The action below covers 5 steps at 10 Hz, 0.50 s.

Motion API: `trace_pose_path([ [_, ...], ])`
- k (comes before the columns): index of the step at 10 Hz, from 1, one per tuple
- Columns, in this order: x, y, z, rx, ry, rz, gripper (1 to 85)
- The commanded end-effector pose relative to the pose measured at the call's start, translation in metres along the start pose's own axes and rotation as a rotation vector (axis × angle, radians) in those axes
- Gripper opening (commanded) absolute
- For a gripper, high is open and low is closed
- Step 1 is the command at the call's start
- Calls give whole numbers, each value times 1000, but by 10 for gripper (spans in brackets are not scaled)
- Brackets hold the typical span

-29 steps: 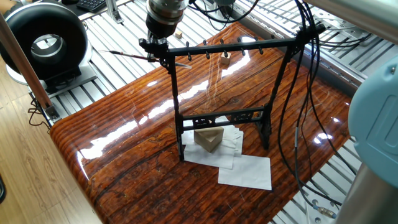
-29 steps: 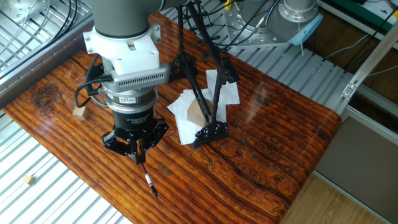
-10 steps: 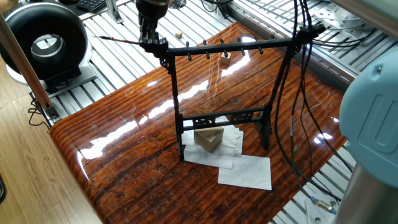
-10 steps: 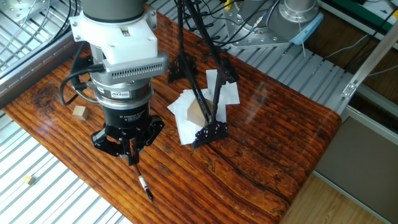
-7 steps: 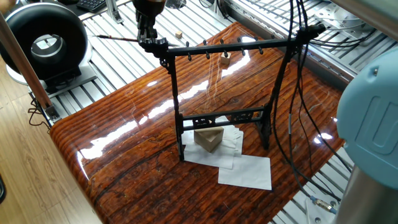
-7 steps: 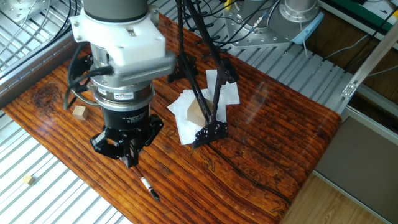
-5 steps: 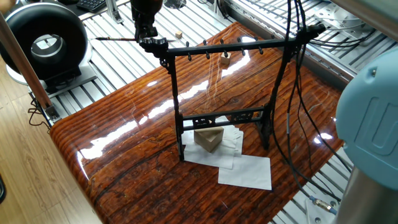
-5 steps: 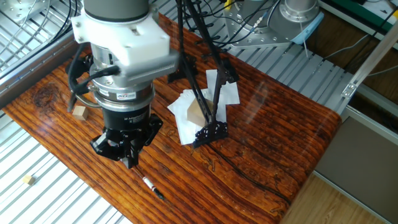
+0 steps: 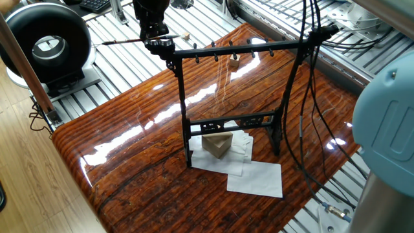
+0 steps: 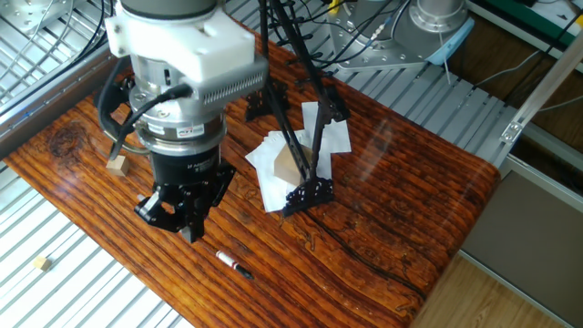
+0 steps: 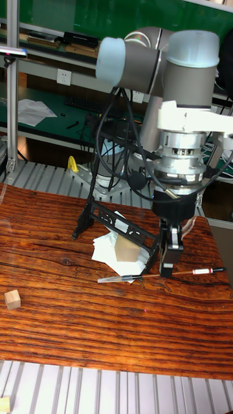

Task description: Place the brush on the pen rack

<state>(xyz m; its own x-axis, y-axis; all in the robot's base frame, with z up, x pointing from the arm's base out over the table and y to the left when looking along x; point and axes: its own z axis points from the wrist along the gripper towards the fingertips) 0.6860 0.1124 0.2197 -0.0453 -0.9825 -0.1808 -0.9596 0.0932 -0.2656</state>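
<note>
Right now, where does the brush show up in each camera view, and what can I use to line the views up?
One fixed view: the brush is at the top left, sticking out leftward from the gripper.
The other fixed view: only the brush's end shows, at the lower left below the gripper.
Tall fixed view: the brush lies level at centre right.
Shared landmark: the pen rack.

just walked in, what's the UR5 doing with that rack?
The two-finger gripper holds a thin dark-shafted writing brush roughly level, high up beside one end of the tall black pen rack. In one fixed view the brush sticks out past the rack's top crossbar with its pegs. It isn't hanging on a peg yet. A small triangular wooden block sits on white paper sheets at the rack's foot.
</note>
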Motion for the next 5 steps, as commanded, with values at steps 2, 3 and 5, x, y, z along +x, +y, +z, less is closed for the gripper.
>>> trace_pose_path([
  [2, -11, 13, -6, -29, -86, -82, 10],
  [3, -16, 15, -6, -33, -108, -145, 10],
  [5, -28, 14, -7, -19, -156, -222, 10],
])
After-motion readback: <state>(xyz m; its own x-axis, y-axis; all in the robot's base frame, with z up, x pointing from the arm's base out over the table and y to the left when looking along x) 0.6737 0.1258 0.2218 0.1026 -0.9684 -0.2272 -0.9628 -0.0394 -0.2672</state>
